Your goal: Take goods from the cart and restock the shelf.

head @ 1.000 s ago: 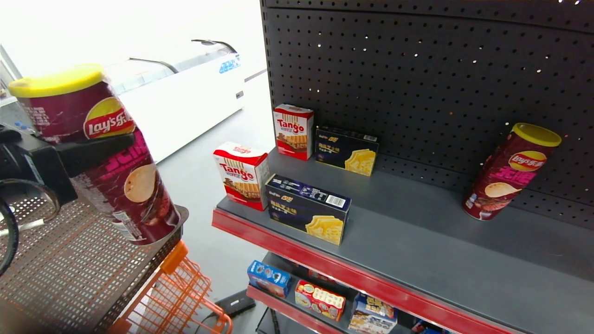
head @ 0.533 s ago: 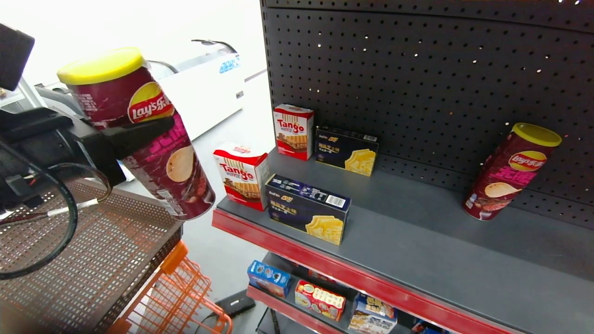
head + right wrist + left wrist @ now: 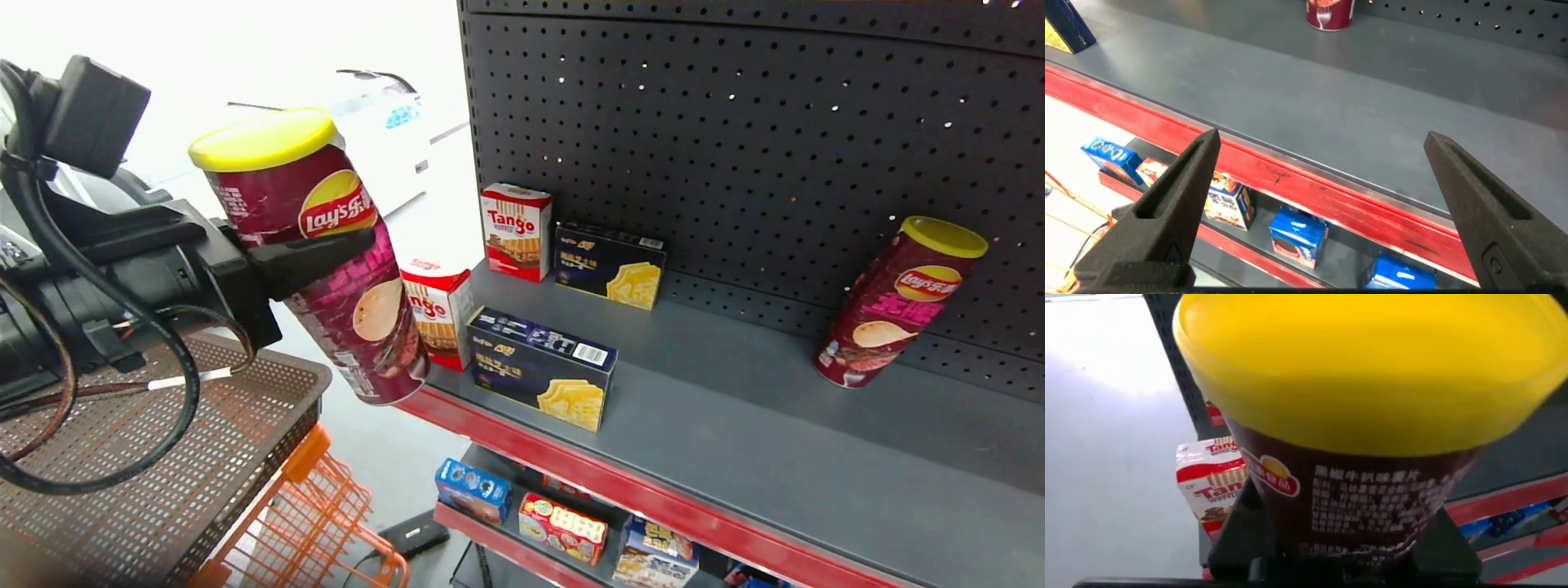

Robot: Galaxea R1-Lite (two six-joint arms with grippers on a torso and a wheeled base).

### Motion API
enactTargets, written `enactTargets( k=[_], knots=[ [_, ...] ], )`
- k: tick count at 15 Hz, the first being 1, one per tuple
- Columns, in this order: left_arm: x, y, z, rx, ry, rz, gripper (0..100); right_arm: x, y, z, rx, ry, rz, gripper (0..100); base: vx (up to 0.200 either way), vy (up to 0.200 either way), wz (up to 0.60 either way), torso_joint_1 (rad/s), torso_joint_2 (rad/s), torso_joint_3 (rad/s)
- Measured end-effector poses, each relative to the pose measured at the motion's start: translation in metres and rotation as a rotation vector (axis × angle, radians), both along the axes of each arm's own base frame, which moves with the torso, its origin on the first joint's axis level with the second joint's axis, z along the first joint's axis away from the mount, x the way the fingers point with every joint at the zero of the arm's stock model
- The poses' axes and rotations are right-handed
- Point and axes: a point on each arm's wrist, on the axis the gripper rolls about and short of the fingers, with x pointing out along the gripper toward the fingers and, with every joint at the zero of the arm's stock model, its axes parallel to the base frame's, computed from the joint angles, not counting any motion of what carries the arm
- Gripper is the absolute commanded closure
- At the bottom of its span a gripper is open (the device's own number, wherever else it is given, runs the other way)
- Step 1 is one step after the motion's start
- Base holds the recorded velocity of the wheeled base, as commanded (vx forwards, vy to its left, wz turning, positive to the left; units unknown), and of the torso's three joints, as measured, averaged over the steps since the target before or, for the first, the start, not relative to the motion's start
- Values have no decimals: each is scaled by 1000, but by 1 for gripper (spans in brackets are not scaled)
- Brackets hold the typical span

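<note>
Between fingers (image 3: 314, 257) of the left end effector (image 3: 339, 224) — chips can (image 3: 371, 322), tilted.

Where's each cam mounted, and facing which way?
Head: on the head, facing forward and down at the shelf and cart basket; the left arm and left tool gripping the held can show.
Left wrist: on the left wrist, facing along its tool at the held can, wafer box beyond.
Right wrist: on the right wrist, facing down over the shelf edge; the open right tool shows.
Shared: head and right wrist both show the standing can.
</note>
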Motion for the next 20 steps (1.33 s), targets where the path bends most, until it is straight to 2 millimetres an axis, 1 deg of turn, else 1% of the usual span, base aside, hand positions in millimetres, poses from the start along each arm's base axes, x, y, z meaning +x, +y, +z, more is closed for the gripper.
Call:
enactTargets(
  k=[6, 9, 15, 20],
  knots=[
    [-1, -2, -3, 5, 6, -53, 100, 0, 0, 0, -3, 0, 1, 0, 0, 0, 0, 0, 0, 0],
    [-3, -7, -2, 6, 4, -89, 100, 0, 0, 0, -3, 0, 2, 0, 0, 0, 0, 0, 0, 0],
    [0, -10, 1, 4, -1, -98, 100, 0, 0, 0, -2, 1, 3, 0, 0, 0, -600, 5, 3, 1],
    [6, -12, 5, 1, -11, -95, 100, 0, 0, 0, -3, 0, 2, 0, 0, 0, -600, 4, 1, 2]
  ],
)
